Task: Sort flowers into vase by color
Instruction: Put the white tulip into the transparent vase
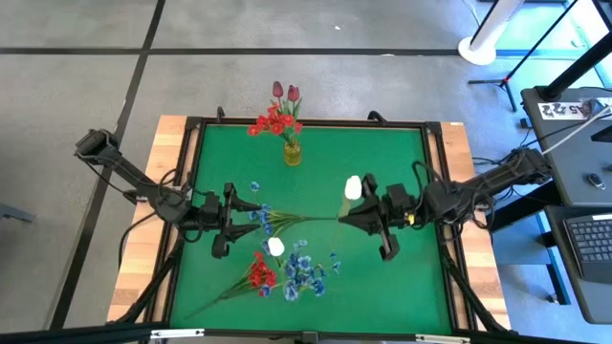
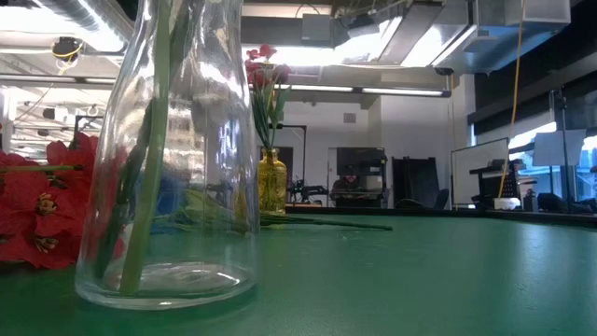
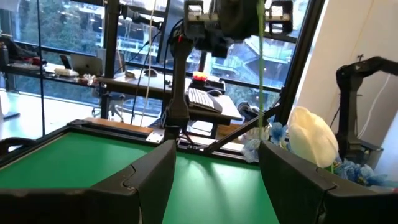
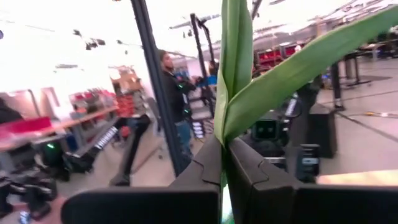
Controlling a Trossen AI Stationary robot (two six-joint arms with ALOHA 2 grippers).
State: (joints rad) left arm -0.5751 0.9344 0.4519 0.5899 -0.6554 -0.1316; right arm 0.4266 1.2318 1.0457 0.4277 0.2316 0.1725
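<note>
A yellow vase [image 1: 292,152] at the far middle of the table holds red clusters and dark pink tulip buds [image 1: 278,107]. Loose on the green mat lie blue sprays [image 1: 305,276] and a red cluster [image 1: 261,275]; a white bud [image 1: 276,246] stands in the clear vase. In the left wrist view that white bud [image 3: 314,137] shows beside my left gripper. My left gripper [image 1: 228,232] [image 3: 217,149] is open, level, touching nothing. My right gripper [image 1: 342,218] [image 4: 222,148] faces it, shut on a leafy green stem [image 1: 301,220]. Another white bud [image 1: 354,188] shows just beyond the right fingers. A clear glass vase [image 2: 168,187] with stems in it stands close to the low camera. My right gripper pinches the leafy green stem where its long leaves [image 4: 239,93] spring out, between the two shut fingers. The fingers come level from the table's right. The thin stem [image 3: 260,68] hangs down from my right gripper.
The table's black frame [image 1: 435,191] bounds the green mat. Free mat lies on the far left and the near right. The flower pile takes up the near middle. A person stands in the room beyond the table [image 4: 171,93].
</note>
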